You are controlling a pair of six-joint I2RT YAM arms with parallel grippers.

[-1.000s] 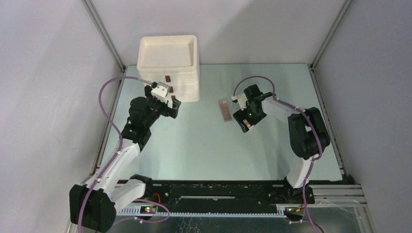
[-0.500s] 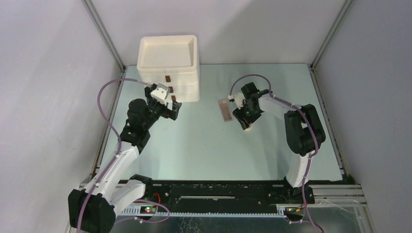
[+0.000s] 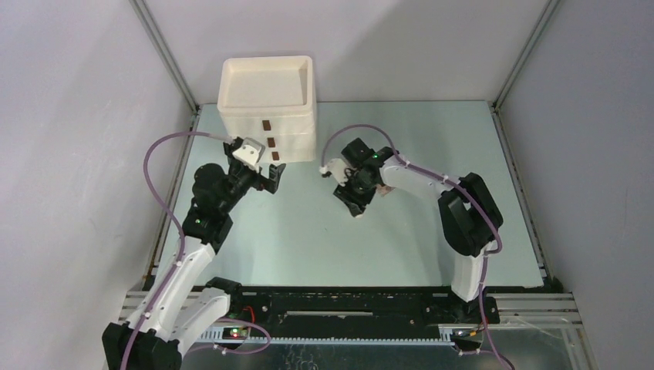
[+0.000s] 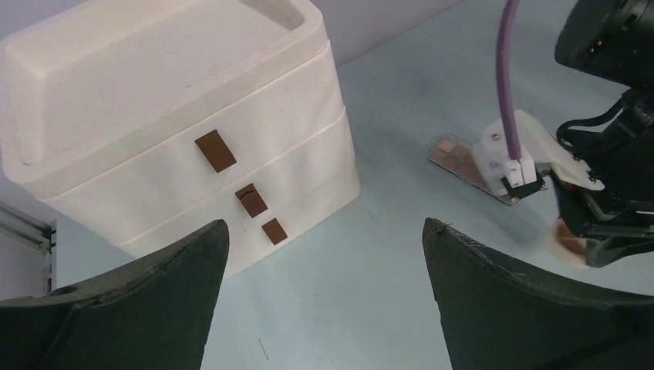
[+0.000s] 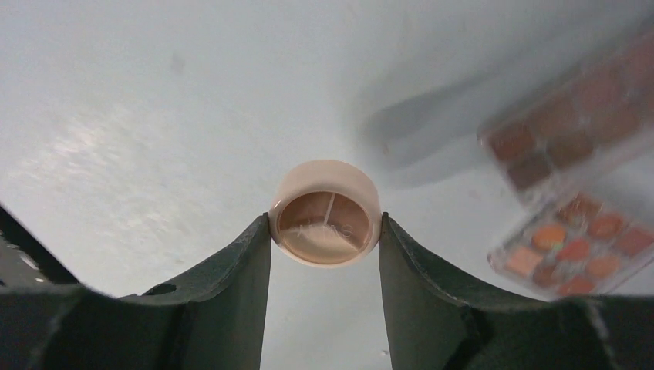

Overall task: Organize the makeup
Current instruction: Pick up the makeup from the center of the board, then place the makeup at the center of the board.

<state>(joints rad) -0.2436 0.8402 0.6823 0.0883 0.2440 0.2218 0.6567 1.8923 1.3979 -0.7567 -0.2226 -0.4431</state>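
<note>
My right gripper [image 5: 325, 231] is shut on a round peach compact [image 5: 325, 212] with a clear lid, held just above the table. In the top view this gripper [image 3: 356, 206] is mid-table, right of the drawer box. A pink-brown palette [image 5: 578, 223] lies close to its right, blurred; it also shows in the left wrist view [image 4: 463, 158], partly under the right wrist. The compact shows there too [image 4: 567, 243]. My left gripper [image 4: 324, 223] is open and empty, in front of the box; in the top view [image 3: 274, 176] it sits by the box's lower front.
The cream three-drawer box [image 3: 268, 100] stands at the back left, drawers shut, with brown handles [image 4: 251, 200] and a tray-like top. Grey walls and metal rails [image 3: 166, 69] border the table on both sides. A purple cable [image 4: 505, 77] hangs from the right wrist.
My right gripper has moved left with the compact, from right of the palette to over and past it. My left arm has drawn back slightly towards the near left.
</note>
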